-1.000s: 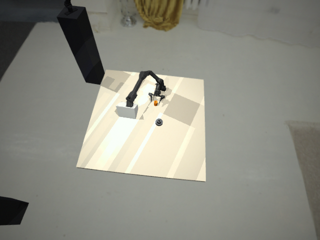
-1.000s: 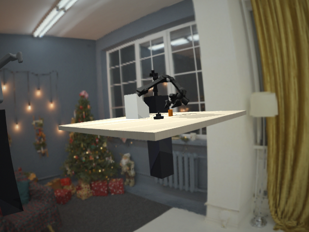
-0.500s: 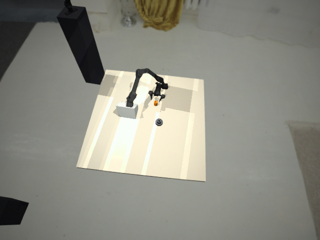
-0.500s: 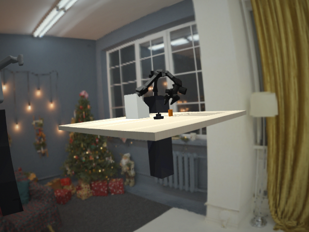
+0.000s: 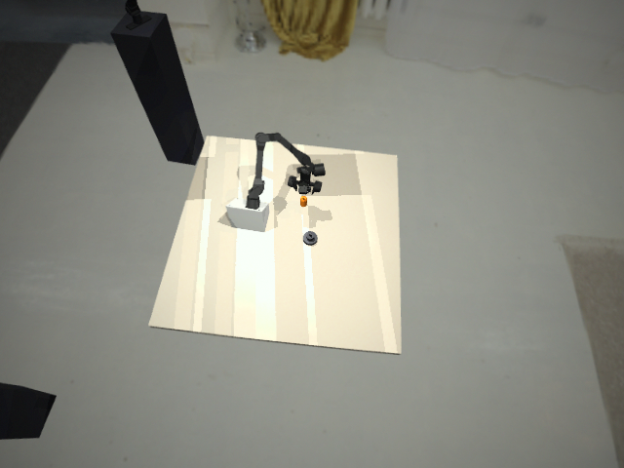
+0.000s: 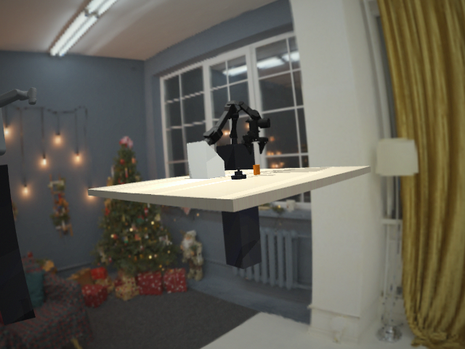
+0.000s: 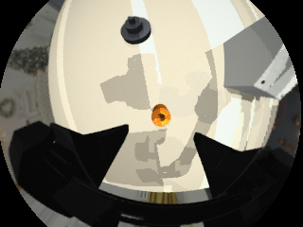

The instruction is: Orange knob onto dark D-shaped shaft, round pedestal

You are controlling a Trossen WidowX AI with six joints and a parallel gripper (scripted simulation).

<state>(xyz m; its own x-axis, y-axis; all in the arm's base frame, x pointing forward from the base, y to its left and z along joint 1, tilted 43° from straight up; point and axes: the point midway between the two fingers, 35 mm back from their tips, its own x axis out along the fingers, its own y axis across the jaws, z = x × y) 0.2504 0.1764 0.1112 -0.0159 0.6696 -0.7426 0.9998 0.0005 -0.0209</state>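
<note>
Orange knob (image 5: pixel 303 201) (image 6: pixel 256 169) (image 7: pixel 161 115) stands upright on the pale surface (image 5: pixel 352 282) (image 6: pixel 232 203) (image 7: pixel 85 57) in the top view, apart from the round pedestal (image 5: pixel 309 238) (image 6: pixel 238 175) (image 7: pixel 135 31). Pedestal is dark, with the shaft (image 5: pixel 310 235) (image 6: pixel 237 170) (image 7: pixel 132 20) sticking up from it, nothing fitted on it. Gripper (image 5: pixel 304 189) (image 6: pixel 256 146) (image 7: pixel 162 131) is near the knob, fingers spread. Black arm (image 5: pixel 259 161) (image 6: pixel 225 116) bends up and over from a white block (image 5: pixel 247 217) (image 6: pixel 204 161) (image 7: pixel 251 61). Light stripes and shadow patches cross the surface.

Exterior view: gripper points down above the surface, higher than the knob, with a visible gap between fingertips and knob top. Knob upright, not touching the gripper. Pedestal sits near it, left of it in this view, shaft bare. White block stands further left, arm attached at its top.

Wrist view: gripper open, one dark finger on each side of the picture, nothing held. Knob shows between and beyond the fingertips, top facing the camera, dark hole in it. Which way the hole's flat side faces: too small to tell. Pedestal is near the upper edge of the picture, well apart from the knob. White block at right, partly cut off. Shadows lie around the knob.
</note>
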